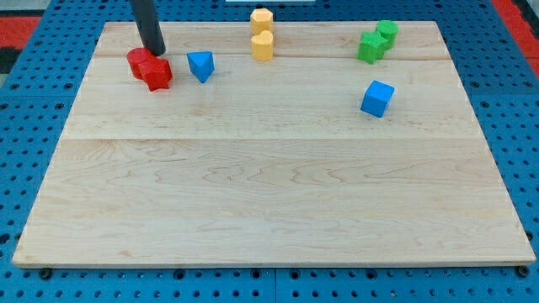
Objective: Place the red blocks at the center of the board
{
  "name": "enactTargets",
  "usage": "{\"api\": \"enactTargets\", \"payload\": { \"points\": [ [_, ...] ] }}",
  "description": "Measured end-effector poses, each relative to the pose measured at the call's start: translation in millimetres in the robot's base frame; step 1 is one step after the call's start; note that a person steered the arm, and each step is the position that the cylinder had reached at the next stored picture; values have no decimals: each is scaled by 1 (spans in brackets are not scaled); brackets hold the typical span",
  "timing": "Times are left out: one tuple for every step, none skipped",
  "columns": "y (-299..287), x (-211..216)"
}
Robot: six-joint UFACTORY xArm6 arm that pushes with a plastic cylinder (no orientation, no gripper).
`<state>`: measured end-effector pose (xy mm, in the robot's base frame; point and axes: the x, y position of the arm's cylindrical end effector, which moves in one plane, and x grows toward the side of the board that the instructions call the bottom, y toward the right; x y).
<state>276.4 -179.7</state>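
Two red blocks sit touching at the view's upper left: a rounded red block (139, 61) and a red star-shaped block (157, 72) just right and below it. My tip (155, 51) stands right behind them, at their top edge, touching or nearly touching them. The rod rises out of the view's top. The wooden board (269, 185) fills most of the view.
A blue triangular block (200, 65) lies just right of the red blocks. Two yellow blocks (262, 19) (263, 46) stand at the top centre. Two green blocks (386, 32) (370, 47) touch at the upper right. A blue cube (377, 98) lies below them.
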Motion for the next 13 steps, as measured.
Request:
{"api": "enactTargets", "payload": {
  "points": [
    [12, 22],
    [10, -3],
    [7, -39],
    [-50, -21],
    [-48, 14],
    [-8, 33],
    [3, 61],
    [31, 79],
    [60, 100],
    [86, 124],
    [102, 126],
    [104, 126],
    [109, 126]
  ]
}}
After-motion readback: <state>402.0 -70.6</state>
